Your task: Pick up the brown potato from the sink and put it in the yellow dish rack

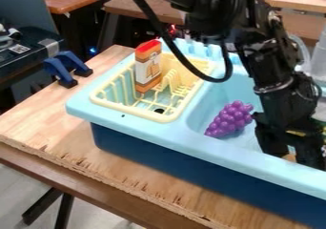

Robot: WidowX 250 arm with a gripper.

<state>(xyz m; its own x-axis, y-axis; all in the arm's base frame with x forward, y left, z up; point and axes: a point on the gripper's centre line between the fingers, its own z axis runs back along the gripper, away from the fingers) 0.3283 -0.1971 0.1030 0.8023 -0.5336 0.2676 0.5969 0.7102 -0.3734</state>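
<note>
The black gripper (290, 152) hangs over the right part of the light blue toy sink (255, 152), its two fingers apart. Between and behind the fingers shows a bit of something tan or yellow, mostly hidden, and I cannot tell what it is. Left of the gripper, a purple bunch of grapes (230, 119) lies in the basin, close to the nearer finger. An orange and white box with a red top (148, 66) stands upright in the pale yellow dish rack (135, 108) on the sink's left side.
The sink unit rests on a wooden table (121, 171) with a rough front edge. Blue clamps (64, 68) sit at the table's left edge. Clear plastic containers (318, 56) stand at the far right. The arm and its looping black cable hang across the upper middle.
</note>
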